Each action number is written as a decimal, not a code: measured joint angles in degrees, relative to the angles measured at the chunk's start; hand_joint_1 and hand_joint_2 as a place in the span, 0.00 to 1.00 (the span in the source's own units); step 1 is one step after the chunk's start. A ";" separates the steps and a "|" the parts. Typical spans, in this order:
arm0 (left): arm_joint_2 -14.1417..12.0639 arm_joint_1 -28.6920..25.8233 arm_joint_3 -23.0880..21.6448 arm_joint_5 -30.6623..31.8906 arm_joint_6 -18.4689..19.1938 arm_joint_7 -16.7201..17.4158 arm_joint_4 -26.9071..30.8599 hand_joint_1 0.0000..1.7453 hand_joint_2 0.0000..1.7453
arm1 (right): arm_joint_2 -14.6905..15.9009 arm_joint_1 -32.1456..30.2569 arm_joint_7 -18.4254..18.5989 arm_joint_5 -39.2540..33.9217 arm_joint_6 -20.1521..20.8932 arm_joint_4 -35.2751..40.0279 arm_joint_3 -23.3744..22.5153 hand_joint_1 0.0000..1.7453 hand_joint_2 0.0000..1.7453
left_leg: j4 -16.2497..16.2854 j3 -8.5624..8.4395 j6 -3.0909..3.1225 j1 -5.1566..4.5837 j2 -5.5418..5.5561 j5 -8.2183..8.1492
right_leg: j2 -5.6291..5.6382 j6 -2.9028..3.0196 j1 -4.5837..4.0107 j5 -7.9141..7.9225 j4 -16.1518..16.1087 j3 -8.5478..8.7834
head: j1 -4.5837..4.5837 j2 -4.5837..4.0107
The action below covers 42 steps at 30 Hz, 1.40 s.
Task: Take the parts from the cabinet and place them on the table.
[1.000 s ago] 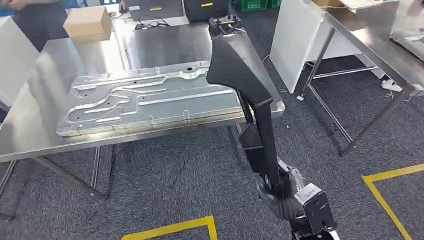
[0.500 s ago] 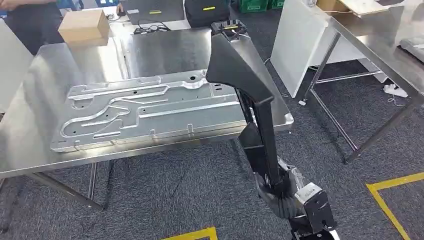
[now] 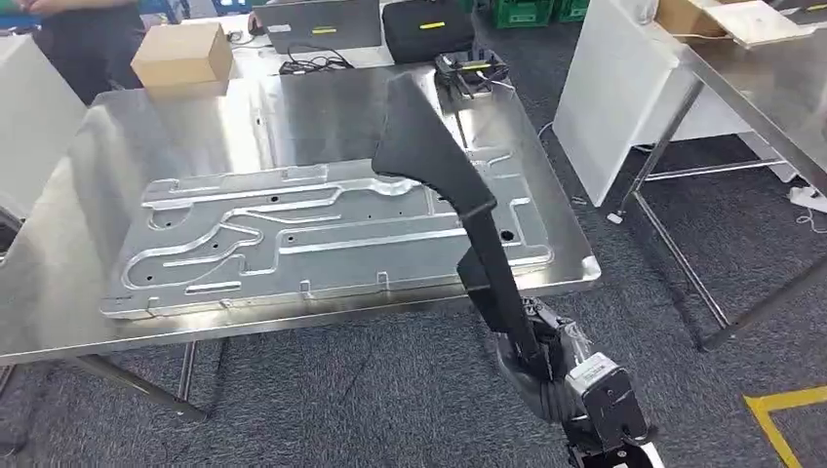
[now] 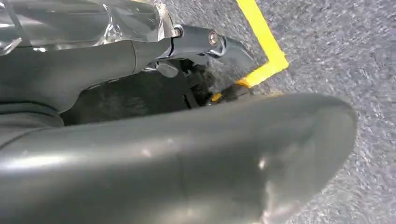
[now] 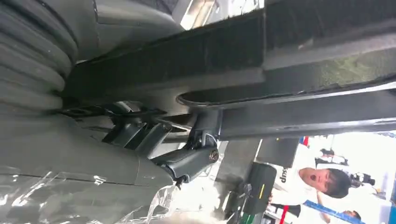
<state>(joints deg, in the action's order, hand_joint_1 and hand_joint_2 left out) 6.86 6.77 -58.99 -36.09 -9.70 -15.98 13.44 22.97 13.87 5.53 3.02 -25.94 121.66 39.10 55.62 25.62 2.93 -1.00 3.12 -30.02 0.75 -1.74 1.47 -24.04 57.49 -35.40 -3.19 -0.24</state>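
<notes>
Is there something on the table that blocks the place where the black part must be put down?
No. A large metal panel covers much of the table just beyond the black part that the right hand holds. Bare table remains behind the panel.

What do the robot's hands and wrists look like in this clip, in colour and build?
The right hand has dark grey fingers, a grey ribbed cover and a silver-and-black wrist block. In its wrist view, clear plastic film wraps the hand. The left hand shows a thick, glossy grey thumb and darker fingers with small metal screws.
</notes>
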 joint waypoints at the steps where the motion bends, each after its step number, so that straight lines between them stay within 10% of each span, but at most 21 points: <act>1: 0.00 -0.03 -0.02 -0.09 0.04 -0.02 0.00 0.00 0.00 | -0.07 0.37 0.09 0.13 0.09 0.00 0.09 1.00 1.00 | 1.76 0.54 -0.37 -0.03 -1.15 -0.26 | -0.44 0.34 -0.01 -0.49 -0.24 0.83 | 0.00 0.00; 5: 0.00 -0.03 -0.04 -0.22 0.31 -0.04 0.00 0.00 0.00 | -0.07 1.08 0.46 0.20 0.26 0.00 0.20 1.00 1.00 | 17.72 11.44 -1.73 0.58 -2.19 -5.42 | -2.12 0.69 -0.17 -2.46 -0.27 2.69 | -0.24 0.00; 7: 0.00 0.02 -0.07 -0.30 0.44 -0.11 0.00 0.00 0.00 | -0.07 1.19 0.70 0.20 0.42 -0.07 0.37 1.00 1.00 | 17.34 13.52 -1.58 0.53 -2.30 -3.97 | -3.00 0.58 -0.26 -3.78 -0.27 4.38 | -0.24 0.00; 9: 0.00 -0.03 -0.07 -0.35 0.52 0.04 0.00 0.00 0.00 | -0.07 1.71 0.98 0.24 0.57 -0.09 0.66 1.00 1.00 | 8.79 11.60 -0.57 0.19 -2.93 2.33 | -3.86 0.48 -0.49 -5.24 -0.31 6.53 | -0.24 0.00; 11: -0.13 -0.19 -0.07 -0.39 0.63 0.04 -0.04 0.00 0.00 | -0.04 2.01 1.07 0.28 0.57 -0.15 0.79 1.00 1.00 | 2.32 10.59 1.14 -0.88 -5.91 7.98 | -4.47 0.27 -0.52 -6.35 -0.53 7.84 | -0.26 0.00; 15: 0.00 -0.27 -0.11 -0.52 0.72 0.13 -0.09 0.00 0.00 | -0.09 2.64 1.92 0.44 0.74 -0.37 1.09 1.00 1.00 | 0.28 8.62 2.25 -1.23 -4.85 6.55 | -5.01 -0.99 -0.62 -6.49 -1.00 9.55 | -0.22 0.00; 17: 0.15 -0.17 -0.11 -0.52 0.87 0.22 -0.09 0.00 0.00 | -0.04 3.32 2.86 0.67 1.09 -0.46 1.18 1.00 1.00 | -1.03 6.05 2.42 -0.66 -4.34 6.28 | -2.82 -1.20 -0.36 -7.20 2.01 8.73 | -0.20 0.00; 21: 0.26 0.06 -0.18 -0.31 1.16 0.66 -0.09 0.00 0.00 | 0.24 5.17 5.25 1.14 1.88 -0.70 1.49 1.00 1.00 | -1.11 4.08 2.66 -0.45 -3.17 4.60 | -1.22 -1.79 -0.31 -11.80 15.82 -2.16 | -0.07 0.00; 23: 0.33 0.09 -0.39 0.24 1.40 0.87 -0.09 0.00 0.00 | 0.39 6.57 7.06 1.82 2.69 -0.98 2.01 1.00 1.00 | -1.05 2.71 2.41 -0.24 -2.36 3.56 | -1.23 -2.02 -0.20 -8.71 12.26 -2.93 | -0.04 0.00; 25: 0.35 0.21 -1.12 0.79 1.84 1.01 -0.09 0.00 0.00 | 0.66 9.72 9.60 3.37 3.61 -1.57 2.67 1.00 1.00 | -1.01 1.02 1.65 0.01 -1.93 2.08 | -1.21 -2.53 0.13 -0.08 2.70 -1.14 | -0.07 0.00; 26: 0.31 0.26 -1.36 0.98 2.12 1.03 -0.13 0.00 0.00 | 0.79 11.56 10.67 4.24 3.87 -2.30 3.02 1.00 1.00 | -0.81 0.89 1.24 -0.13 -1.86 1.52 | -0.90 -2.59 0.16 1.47 0.84 -1.26 | -0.02 0.00; 27: 0.35 0.40 -1.53 0.92 2.30 1.20 -0.13 0.00 0.00 | 0.85 13.66 11.92 4.85 4.13 -2.89 3.30 1.00 1.00 | -0.40 1.14 0.94 -0.22 -1.78 1.23 | -0.81 -1.53 -0.19 -0.45 0.10 -1.51 | 0.02 0.00; 28: 0.33 0.51 -1.62 0.90 2.58 1.29 -0.15 0.00 0.00 | 0.90 15.23 12.89 5.51 4.33 -3.45 3.61 1.00 1.00 | -0.39 1.57 0.80 -0.25 -1.82 0.91 | -0.82 -0.90 -0.15 0.92 0.44 -1.52 | 0.00 0.00; 31: 0.26 0.70 -1.95 0.79 3.17 1.35 -0.15 0.00 0.00 | 0.90 19.80 15.46 9.54 4.59 -4.55 4.24 1.00 1.00 | -0.39 1.16 0.17 -0.20 -1.89 0.00 | -0.97 -0.10 0.23 0.24 0.34 -1.09 | 0.09 0.00; 36: 0.31 1.07 -2.97 0.76 3.63 1.55 -0.15 0.00 0.00 | 1.07 28.63 23.72 31.31 10.15 -8.51 7.06 1.00 1.00 | 18.42 13.16 -1.48 0.75 -2.48 -5.04 | -0.57 0.74 0.26 -0.83 0.28 -0.20 | -0.22 0.00; 38: 0.31 1.24 -2.97 -0.27 2.82 0.81 -0.15 0.00 0.00 | 1.31 30.53 25.49 35.57 12.79 -9.88 8.09 1.00 1.00 | 16.08 13.94 -0.81 0.57 -2.54 -1.67 | -0.49 0.77 -0.19 -1.50 0.26 0.88 | -0.22 0.00; 41: 0.09 1.36 -2.84 -3.04 1.77 -1.14 -0.20 0.00 0.00 | 2.17 33.58 27.26 43.39 17.53 -11.00 9.38 1.00 1.00 | 1.79 10.21 3.11 -1.49 -2.93 8.22 | -0.52 0.81 -0.60 -2.29 -0.05 2.32 | -0.20 0.00; 42: 0.22 1.57 -2.73 -3.65 1.31 -1.82 -0.20 0.00 0.00 | 2.67 34.48 27.41 44.79 18.76 -11.21 9.73 1.00 1.00 | 0.82 9.75 3.40 -1.73 -2.90 6.71 | -0.18 0.78 -1.41 -2.30 -0.17 2.36 | -0.13 0.00</act>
<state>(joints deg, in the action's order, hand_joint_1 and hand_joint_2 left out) 7.08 8.33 -61.72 -39.74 -8.39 -17.79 13.25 25.64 48.36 32.94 47.81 -7.19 110.44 48.83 56.44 35.37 6.33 -2.72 0.22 -23.31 0.57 -0.96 0.06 -26.34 57.32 -33.03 -3.32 -0.24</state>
